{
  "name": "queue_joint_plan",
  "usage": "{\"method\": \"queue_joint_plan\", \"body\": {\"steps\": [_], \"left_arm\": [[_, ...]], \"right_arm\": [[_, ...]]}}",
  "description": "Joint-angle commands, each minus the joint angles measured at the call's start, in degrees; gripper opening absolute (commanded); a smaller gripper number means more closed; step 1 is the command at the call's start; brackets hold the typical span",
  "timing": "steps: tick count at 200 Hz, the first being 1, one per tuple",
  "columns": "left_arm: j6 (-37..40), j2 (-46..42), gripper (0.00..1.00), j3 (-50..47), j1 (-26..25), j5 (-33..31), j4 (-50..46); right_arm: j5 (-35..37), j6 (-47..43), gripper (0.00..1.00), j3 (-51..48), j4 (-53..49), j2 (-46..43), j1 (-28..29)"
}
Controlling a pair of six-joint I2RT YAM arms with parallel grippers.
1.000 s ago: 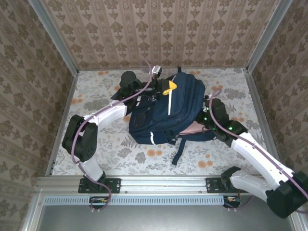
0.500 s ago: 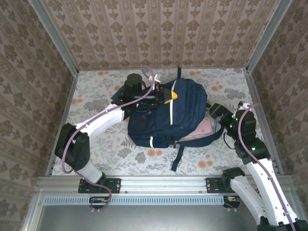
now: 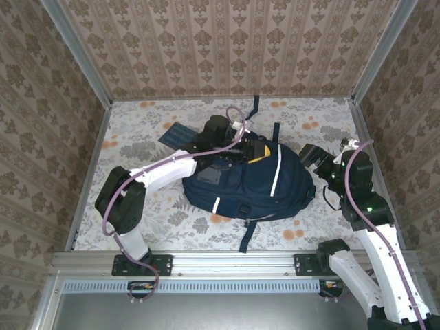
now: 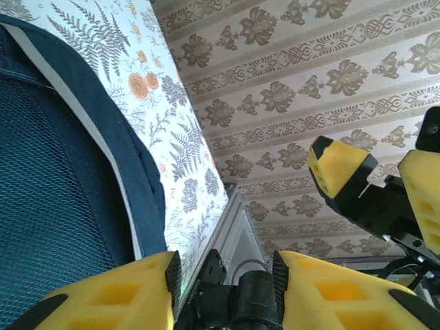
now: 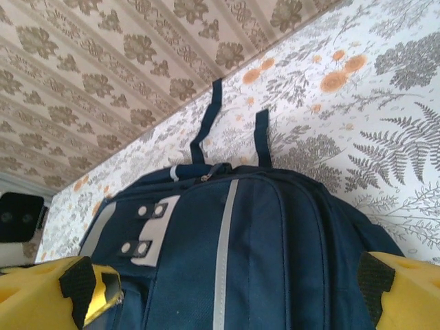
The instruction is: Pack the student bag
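Student bag: the student bag (image 3: pixel 240 182) lies flat on the flowered table (image 3: pixel 130 155), front side up. It is navy, and by a long way the biggest thing here.
Markings: a white stripe (image 5: pixel 221 254) runs down the bag's front. A grey-white patch (image 5: pixel 148 237) with dark snaps sits to the left of the stripe in the right wrist view.
Straps: a long strap (image 3: pixel 246 234) trails from the bag's near edge toward the arm bases. Two top straps (image 5: pixel 206 124) lie on the table past the bag's far end.
Left gripper: the left gripper (image 3: pixel 253 148) is over the bag's far end, low against the fabric. I cannot tell whether it touches. Its yellow fingers (image 4: pixel 103 295) stand apart with nothing between them. In its own camera the bag's mesh and a pale stripe lie beside one finger.
Right gripper: the right gripper (image 3: pixel 307 154) is just off the bag's right side and points at it. Its fingers are spread wide and empty, with the bag in front of them.
Book: a flat dark-blue book (image 3: pixel 177 134) lies on the table near the bag's far-left corner, beside the left arm.
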Motion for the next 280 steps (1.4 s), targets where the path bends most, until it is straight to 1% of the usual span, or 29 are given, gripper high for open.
{"method": "queue_joint_plan", "body": {"steps": [1, 21, 25, 29, 39, 52, 64, 67, 71, 85, 89, 104, 125, 141, 154, 166, 174, 188, 208, 225, 231, 236, 245, 251, 261, 280], "left_arm": [[5.01, -2.62, 0.45, 2.51, 1.29, -2.39, -3.89], [10.08, -7.26, 0.48, 2.07, 3.49, -6.76, -11.09], [10.83, -8.40, 0.49, 1.94, 4.27, -7.18, -12.73], [11.36, -9.38, 0.49, 1.60, 5.19, -9.41, -14.05], [12.04, -11.96, 0.50, 0.50, 7.81, -11.82, -17.15], [11.64, -14.88, 0.53, -1.13, 13.08, -15.68, -21.61], [11.35, -16.15, 0.57, -1.76, 18.10, -16.39, -25.10], [11.42, -16.25, 0.59, -1.59, 20.38, -16.56, -26.10], [11.47, -16.22, 0.61, -1.49, 22.22, -17.19, -27.57], [10.74, -15.70, 0.63, -0.27, 26.66, -23.42, -34.46], [10.52, -15.44, 0.64, -0.25, 27.71, -24.99, -35.91], [8.18, -14.70, 0.65, -1.54, 31.37, -28.60, -37.74], [3.46, -14.92, 0.67, -7.22, 35.58, -29.71, -33.16], [2.58, -14.33, 0.67, -10.06, 37.19, -30.75, -29.73], [2.21, -12.03, 0.67, -11.22, 36.34, -29.14, -26.97], [1.39, -8.97, 0.67, -11.25, 34.56, -27.09, -24.54], [0.75, -7.14, 0.66, -11.11, 32.68, -26.39, -23.55], [-1.12, -4.28, 0.66, -11.92, 30.03, -23.99, -19.09], [-6.09, -0.29, 0.65, -12.26, 25.50, -19.71, -12.70], [-8.54, 3.70, 0.65, -9.45, 20.13, -17.39, -10.93], [-9.56, 4.67, 0.65, -8.69, 19.08, -16.89, -9.91], [-10.47, 5.34, 0.65, -8.27, 16.61, -16.32, -8.32], [-11.97, 6.33, 0.65, -7.29, 14.81, -15.05, -5.89], [-12.06, 6.61, 0.64, -6.27, 13.80, -14.55, -5.92], [-10.66, 5.96, 0.64, -4.98, 13.34, -15.53, -8.96], [-7.19, 1.34, 0.64, -6.80, 15.18, -19.80, -13.44]], "right_arm": [[-4.01, -1.82, 1.00, 0.90, -2.71, 0.63, -0.04], [-7.00, -2.34, 1.00, 0.89, -2.38, 1.99, 0.35], [-7.67, -2.46, 1.00, 0.99, -2.23, 2.43, 0.55], [-8.34, -2.59, 1.00, 1.14, -2.08, 2.87, 0.85], [-9.56, -2.95, 0.99, 1.49, -1.46, 4.28, 2.00], [-9.36, -3.64, 0.99, 2.47, -0.97, 7.14, 4.75], [-7.94, -5.07, 0.98, 4.18, -0.45, 10.89, 8.04], [-7.38, -5.53, 0.98, 4.90, -0.42, 12.03, 8.96], [-6.66, -6.31, 0.98, 5.89, -0.30, 13.75, 10.32], [-4.83, -9.24, 0.99, 10.08, 0.16, 21.04, 14.31], [-4.75, -9.72, 1.00, 11.45, 1.88, 23.44, 14.99], [-7.16, -10.64, 1.00, 18.67, 2.73, 34.43, 16.93], [-9.53, -13.25, 1.00, 33.20, 1.69, 50.86, 20.56], [-10.74, -13.00, 1.00, 45.50, 0.74, 61.85, 22.64], [-10.02, -11.20, 1.00, 55.06, -3.26, 69.40, 23.23], [-8.70, -9.08, 1.00, 59.82, -3.59, 73.11, 23.26], [-8.15, -7.85, 1.00, 61.09, -2.90, 74.13, 23.17], [-8.67, -6.64, 1.00, 62.53, -1.83, 75.31, 23.08], [-9.07, -6.62, 1.00, 65.96, -4.28, 77.07, 23.08], [-8.70, -6.92, 1.00, 67.04, -5.28, 77.65, 23.05], [-8.63, -6.85, 1.00, 67.11, -5.18, 77.69, 23.01], [-8.66, -6.74, 1.00, 67.26, -5.10, 77.78, 23.07], [-8.75, -6.59, 0.99, 67.77, -5.04, 78.24, 23.08], [-9.09, -6.40, 1.00, 68.47, -5.16, 78.73, 23.08], [-9.65, -6.40, 1.00, 70.55, -5.94, 80.29, 23.16], [-10.70, -6.72, 1.00, 75.78, -8.08, 84.53, 23.51]]}}
